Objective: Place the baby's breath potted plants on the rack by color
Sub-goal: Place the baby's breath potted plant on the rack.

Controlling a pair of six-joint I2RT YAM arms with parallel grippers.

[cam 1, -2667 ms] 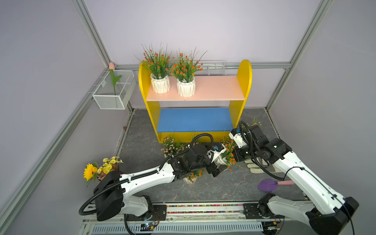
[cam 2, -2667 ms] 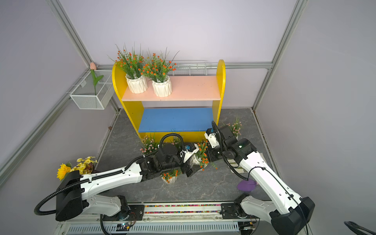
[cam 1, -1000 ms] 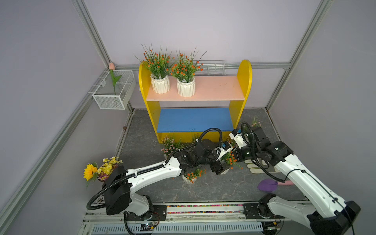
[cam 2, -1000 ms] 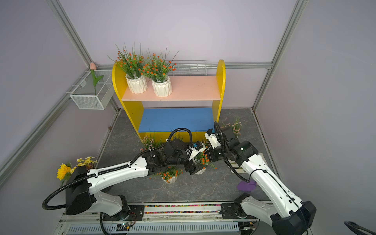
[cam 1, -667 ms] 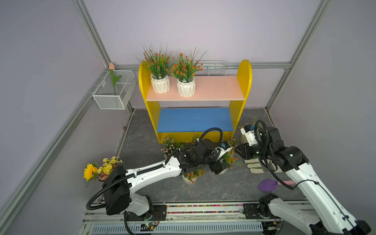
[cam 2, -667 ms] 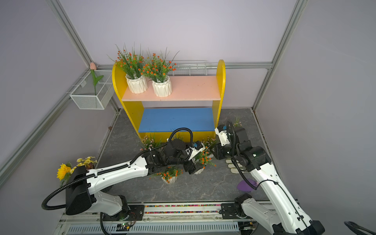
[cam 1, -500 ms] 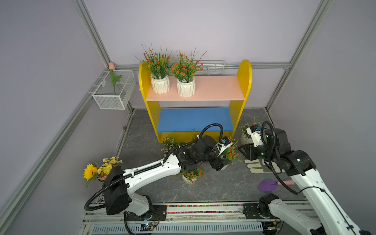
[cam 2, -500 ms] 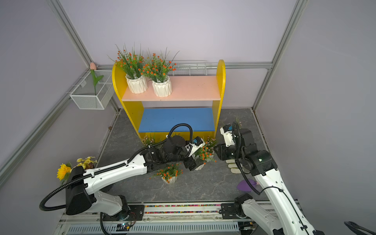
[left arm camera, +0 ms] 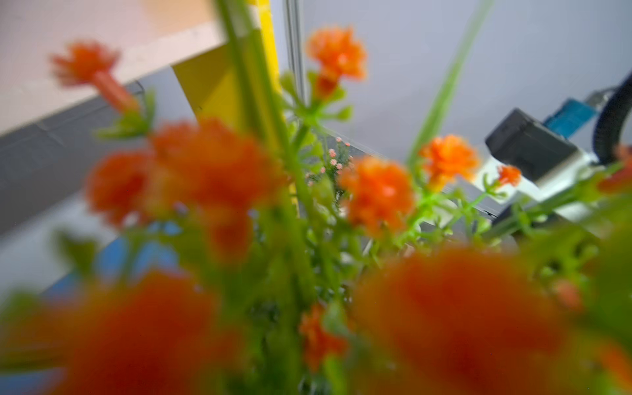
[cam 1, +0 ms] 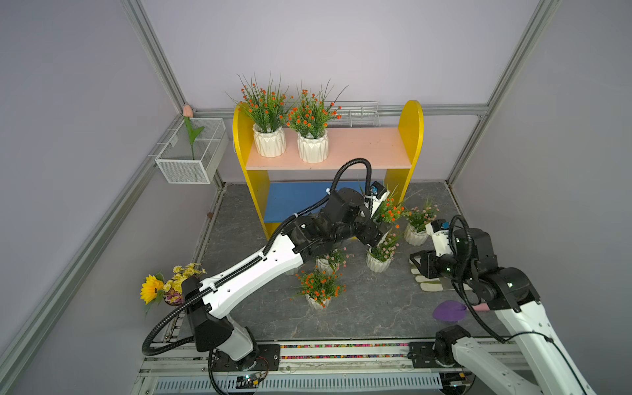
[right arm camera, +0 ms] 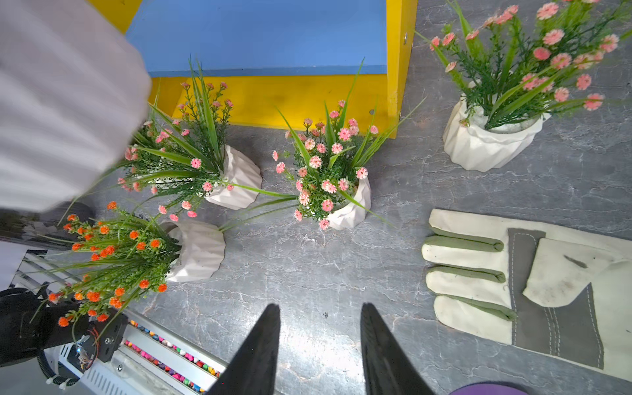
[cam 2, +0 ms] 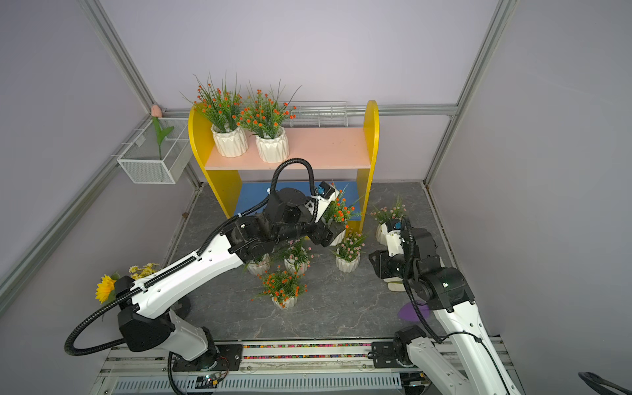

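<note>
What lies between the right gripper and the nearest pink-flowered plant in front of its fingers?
Only bare grey floor separates the right gripper from that pink-flowered plant, as the right wrist view shows.

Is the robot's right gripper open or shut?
Open. In the right wrist view, the right gripper has its black fingers standing apart, with nothing between them.

- Our left arm stretches far forward across the middle, forearm low and wrist bent over to the right.
- Our left hand is clamped on the pot of an orange-blossomed potted plant and holds it aloft.
- Our right arm stands folded near its base, elbow high, with the wrist turned inward and downward.
- Our right hand hangs empty, its two dark fingers parted.
</note>
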